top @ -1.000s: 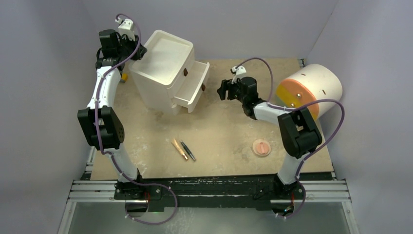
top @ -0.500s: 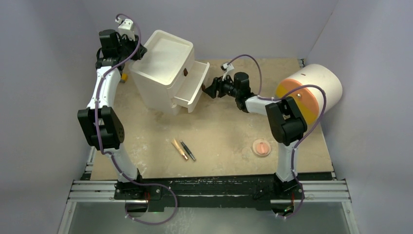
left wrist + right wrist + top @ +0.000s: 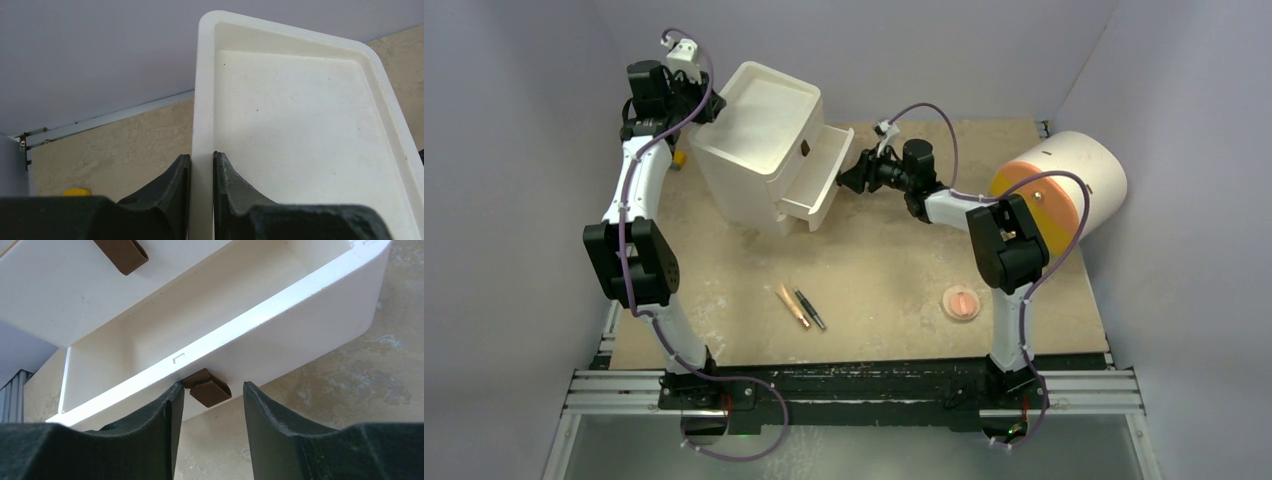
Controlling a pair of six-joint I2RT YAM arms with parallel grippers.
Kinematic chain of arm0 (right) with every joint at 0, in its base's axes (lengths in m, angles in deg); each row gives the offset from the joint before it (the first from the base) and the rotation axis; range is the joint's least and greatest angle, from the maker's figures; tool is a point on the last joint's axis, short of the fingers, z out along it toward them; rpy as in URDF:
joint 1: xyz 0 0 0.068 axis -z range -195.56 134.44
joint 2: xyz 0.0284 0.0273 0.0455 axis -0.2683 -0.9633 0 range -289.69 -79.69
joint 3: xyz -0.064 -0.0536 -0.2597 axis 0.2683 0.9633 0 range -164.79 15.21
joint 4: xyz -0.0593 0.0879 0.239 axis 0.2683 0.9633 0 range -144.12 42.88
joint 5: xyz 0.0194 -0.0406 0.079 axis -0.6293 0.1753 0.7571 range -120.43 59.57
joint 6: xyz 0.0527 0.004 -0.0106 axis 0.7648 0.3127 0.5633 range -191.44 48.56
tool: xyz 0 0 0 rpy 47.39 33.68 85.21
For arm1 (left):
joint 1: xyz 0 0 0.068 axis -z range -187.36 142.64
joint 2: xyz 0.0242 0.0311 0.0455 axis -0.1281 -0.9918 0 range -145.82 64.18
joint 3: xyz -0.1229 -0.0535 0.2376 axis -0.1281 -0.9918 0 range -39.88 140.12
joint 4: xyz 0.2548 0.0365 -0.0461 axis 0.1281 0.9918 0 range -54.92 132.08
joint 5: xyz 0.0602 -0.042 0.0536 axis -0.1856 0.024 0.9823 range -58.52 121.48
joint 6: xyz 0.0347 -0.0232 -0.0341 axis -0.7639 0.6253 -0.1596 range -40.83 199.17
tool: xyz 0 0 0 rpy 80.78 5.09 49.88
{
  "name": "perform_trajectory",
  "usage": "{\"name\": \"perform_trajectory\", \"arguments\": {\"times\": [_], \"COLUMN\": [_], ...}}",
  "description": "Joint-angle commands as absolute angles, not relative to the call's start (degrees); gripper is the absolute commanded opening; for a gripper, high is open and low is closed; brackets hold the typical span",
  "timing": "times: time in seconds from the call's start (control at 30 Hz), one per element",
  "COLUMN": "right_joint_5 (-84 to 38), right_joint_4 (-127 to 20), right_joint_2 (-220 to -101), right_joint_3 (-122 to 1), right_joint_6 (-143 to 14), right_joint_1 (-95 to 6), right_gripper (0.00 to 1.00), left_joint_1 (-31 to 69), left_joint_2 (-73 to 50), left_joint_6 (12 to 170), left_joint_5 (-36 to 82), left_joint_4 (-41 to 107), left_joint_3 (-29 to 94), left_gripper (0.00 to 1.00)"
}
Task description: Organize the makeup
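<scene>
The tan stick (image 3: 791, 305) and the dark stick (image 3: 811, 309) lie side by side on the table's front middle. The round pink compact (image 3: 961, 302) lies at the front right. The white cube box and the flat packet are out of view. My left gripper (image 3: 708, 106) is shut on the top rim (image 3: 202, 125) of the white cabinet (image 3: 759, 150) at its back left corner. My right gripper (image 3: 848, 181) is open at the front of a pulled-out drawer (image 3: 300, 305). The drawer's brown knob (image 3: 207, 388) sits between its fingers, close to the left one.
A large white cylinder (image 3: 1069, 180) with an orange-yellow face lies at the right edge. A small yellow object (image 3: 679, 158) sits left of the cabinet. Another brown knob (image 3: 121, 253) shows on the drawer front above. Walls close in on three sides.
My right gripper has moved left to the open drawer's front, so the knob now sits between its fingers. The left arm and the items on the table have not moved.
</scene>
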State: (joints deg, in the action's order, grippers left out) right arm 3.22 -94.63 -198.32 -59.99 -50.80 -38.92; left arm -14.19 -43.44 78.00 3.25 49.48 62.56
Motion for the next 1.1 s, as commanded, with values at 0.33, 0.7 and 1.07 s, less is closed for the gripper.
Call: {"name": "perform_trajectory", "arguments": {"times": [0.33, 0.7, 1.07], "right_joint_5": [6.2, 5.6, 0.3], "right_joint_4": [-96.8, -94.6, -93.2], "right_joint_2": [-200.6, -198.2, -189.1], "right_joint_3": [-63.8, -61.5, -51.1], "right_joint_6": [-48.9, -50.4, -52.4], "right_joint_1": [-39.2, -39.0, -35.2], "right_gripper": [0.32, 0.0, 0.0], "left_joint_1": [-11.9, -11.9, -11.9], "left_joint_2": [-47.8, -47.8, -47.7], "left_joint_6": [78.0, 78.0, 78.0], "left_joint_5": [2.4, 2.6, 2.5], "left_joint_4": [59.2, 59.4, 59.2], "left_joint_3": [60.7, 60.6, 60.4], "left_gripper": [0.0, 0.0, 0.0]}}
